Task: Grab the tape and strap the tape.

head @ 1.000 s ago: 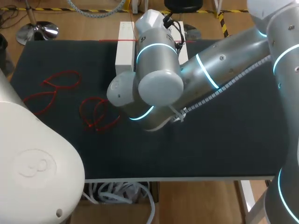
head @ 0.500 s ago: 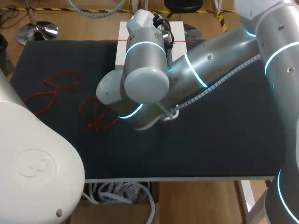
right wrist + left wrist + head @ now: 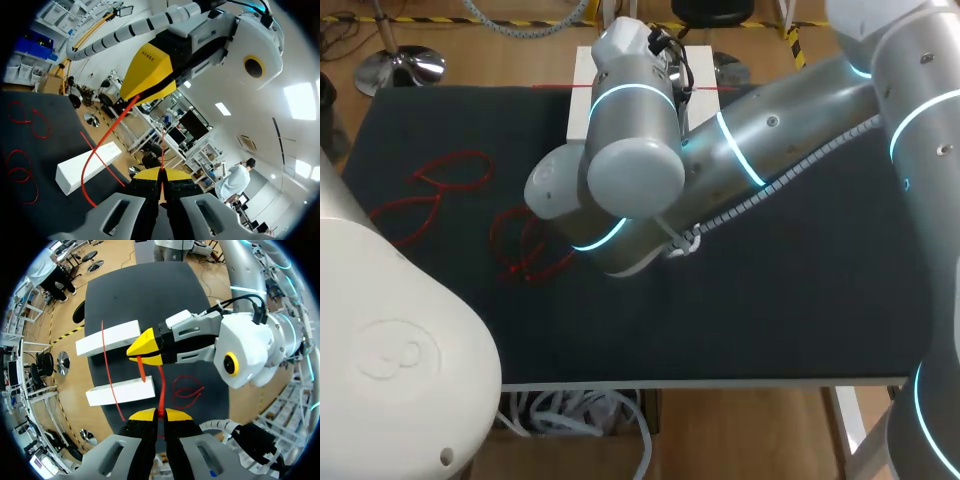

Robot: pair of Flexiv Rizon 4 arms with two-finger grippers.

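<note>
Left gripper (image 3: 160, 414): fingers pressed together on the red tape (image 3: 161, 390); grasp made. The tape runs on, clear of the worktop (image 3: 790, 300), to the right gripper (image 3: 144, 348), whose fingers likewise pinch it. Beyond, white blocks (image 3: 107, 338) carry another red strand (image 3: 105, 362). Judgement: grabbing is done; strapping loop is not yet closed.

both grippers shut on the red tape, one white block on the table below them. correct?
Not one: the left wrist view shows two white blocks on the table below them. The rest holds: the left gripper and the right gripper are each shut on the red tape.
</note>
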